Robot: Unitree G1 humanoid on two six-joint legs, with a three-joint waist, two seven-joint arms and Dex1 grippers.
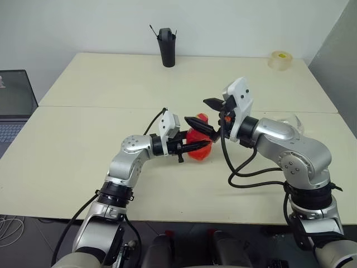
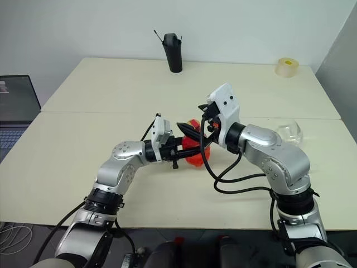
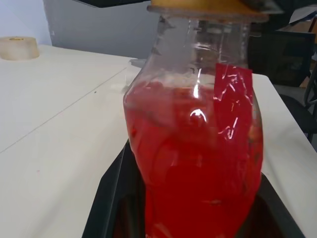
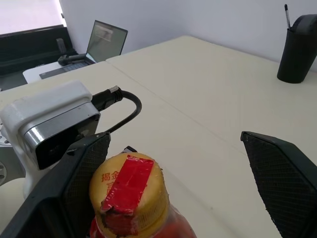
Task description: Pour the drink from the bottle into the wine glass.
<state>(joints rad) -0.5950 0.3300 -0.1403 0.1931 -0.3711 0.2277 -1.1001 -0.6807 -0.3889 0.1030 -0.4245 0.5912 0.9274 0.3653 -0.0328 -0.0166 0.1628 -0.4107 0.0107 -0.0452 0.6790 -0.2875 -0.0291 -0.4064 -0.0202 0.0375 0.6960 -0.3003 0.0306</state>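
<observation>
Above the middle of the table the small clear bottle [image 1: 199,151] is held upright in the air, and my left gripper [image 1: 207,138] is shut on its bulgy body from the left side. The bright red drink [image 3: 198,163] fills most of it. Black fingers [image 3: 109,198] flank its lower part. The yellow-orange cap [image 4: 131,193] has a strip of red tape on top. My right gripper [image 4: 176,138] is open at cap height, one finger on each side of the cap with a wide gap on one side. The wine glass [image 2: 290,133] stands at the right, partly hidden behind my right arm.
A tall black cup [image 1: 167,47] with pens stands at the back of the table. A roll of tape [image 1: 280,60] lies at the back right. A laptop [image 1: 14,103] sits off the table's left edge. A seam [image 1: 111,107] runs across the tabletop.
</observation>
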